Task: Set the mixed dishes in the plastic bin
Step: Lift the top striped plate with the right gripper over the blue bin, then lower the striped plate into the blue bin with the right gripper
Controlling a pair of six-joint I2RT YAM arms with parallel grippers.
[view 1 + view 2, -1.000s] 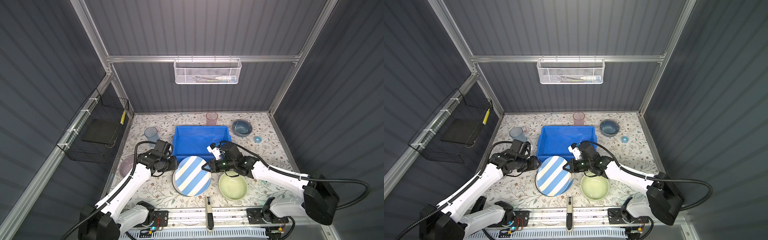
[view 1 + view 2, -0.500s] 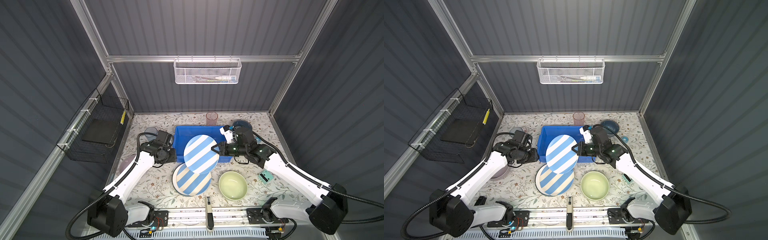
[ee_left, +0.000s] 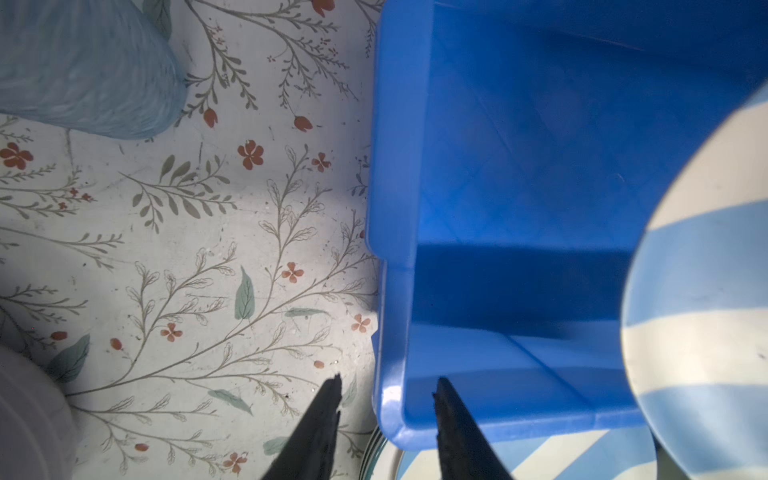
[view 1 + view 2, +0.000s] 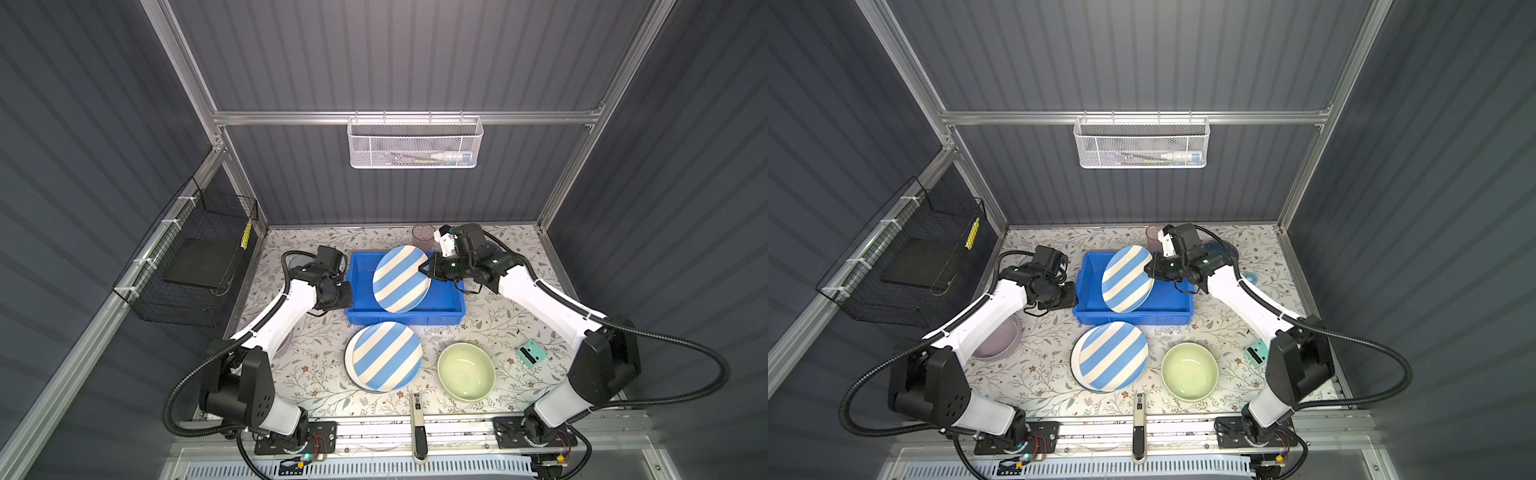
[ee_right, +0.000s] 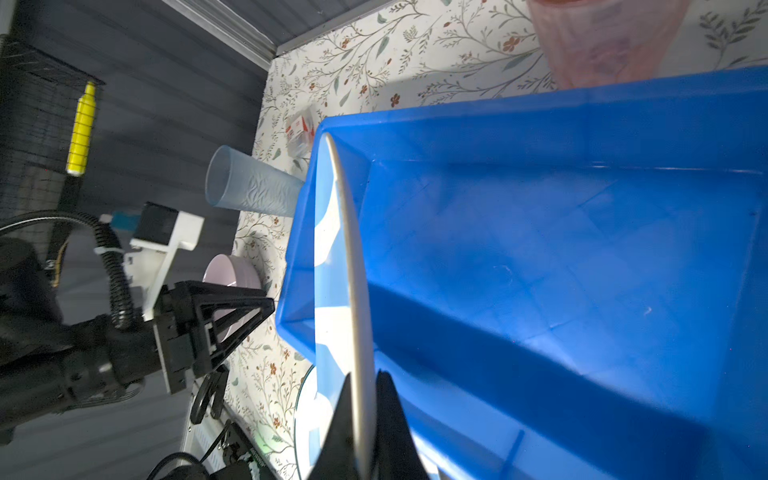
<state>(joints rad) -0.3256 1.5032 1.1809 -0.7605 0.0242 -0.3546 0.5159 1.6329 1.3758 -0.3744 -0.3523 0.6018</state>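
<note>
Plate (image 4: 401, 279): striped, steeply tilted over the bin (image 4: 405, 319), low edge near the front wall; whether it touches the floor is unclear.
Right gripper (image 4: 426, 268): clamped on the plate's rim, a thin edge hold.
Left gripper (image 3: 386, 386): jaws apart, astride the bin's corner wall, no contact seen.
Outside: second striped plate (image 4: 386, 355) and green bowl (image 4: 466, 371) wait on the table in front of the bin.
Risk: released at this tilt, the plate could fall on edge, lean on the wall or tip out.
Risk: pushed against the wall, it could shove the unclamped bin or slip in the pinch.
</note>
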